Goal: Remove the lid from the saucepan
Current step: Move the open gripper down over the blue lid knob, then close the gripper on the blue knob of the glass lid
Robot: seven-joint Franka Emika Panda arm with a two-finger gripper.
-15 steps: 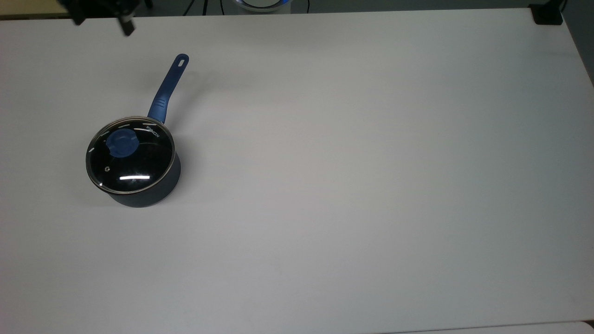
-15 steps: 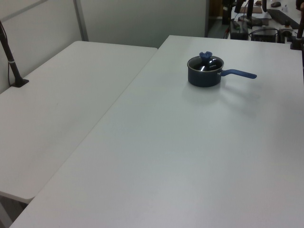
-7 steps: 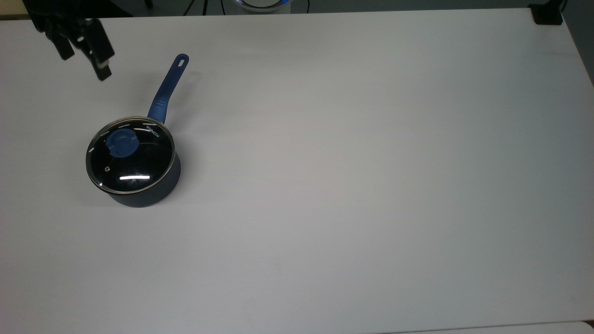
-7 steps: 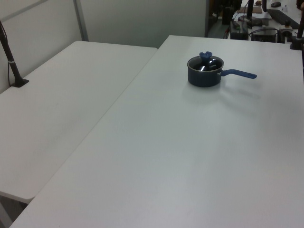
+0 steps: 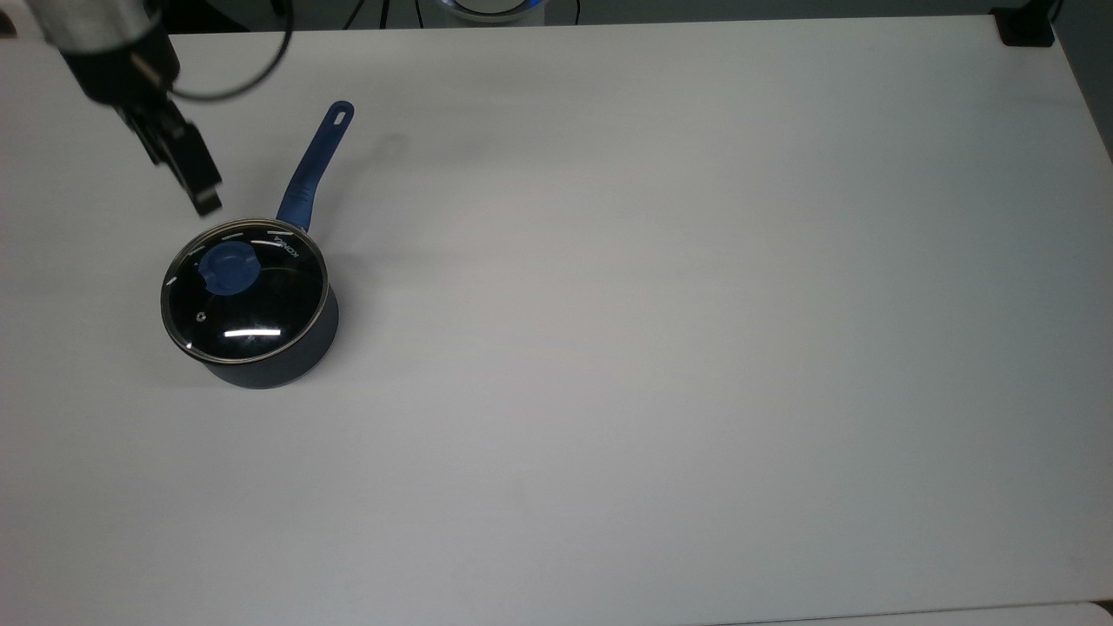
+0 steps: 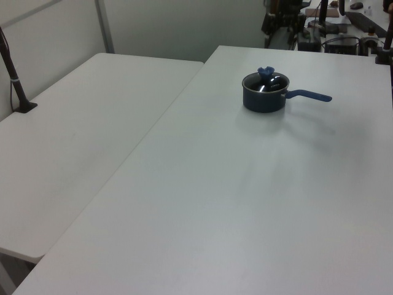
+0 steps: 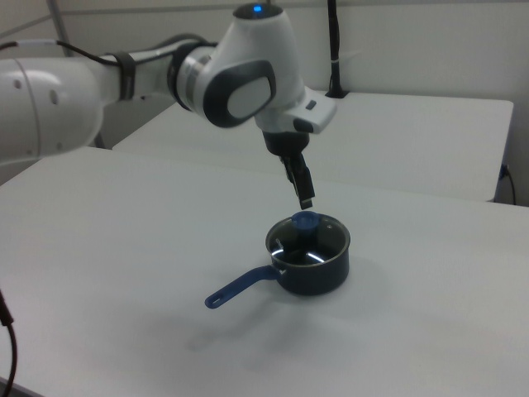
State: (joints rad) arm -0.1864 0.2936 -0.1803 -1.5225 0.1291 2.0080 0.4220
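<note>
The small round dark navy saucepan (image 5: 261, 343) stands on the white table (image 5: 661, 348), in the top view's left part. Its long blue handle (image 5: 315, 169) with a hole at the end runs away from the pot toward the top view's upper right; in the left view the handle (image 6: 309, 95) points to the left view's right, and in the right view it (image 7: 240, 288) reaches toward the right view's lower left. The round clear glass lid (image 5: 245, 289) with a thin metal rim sits flat on the pot, its round blue knob (image 5: 228, 269) upward.

The black gripper (image 5: 206, 203) of the white arm (image 7: 149, 78) hangs above the table just beside the pot's rim, at the top view's upper left of the lid; in the right view it (image 7: 305, 199) hovers just over the knob (image 7: 305, 221) without touching. Its fingers are spread.

A second white table (image 6: 73, 141) adjoins on the left view's left, with a dark post (image 6: 15, 80) standing on it.
</note>
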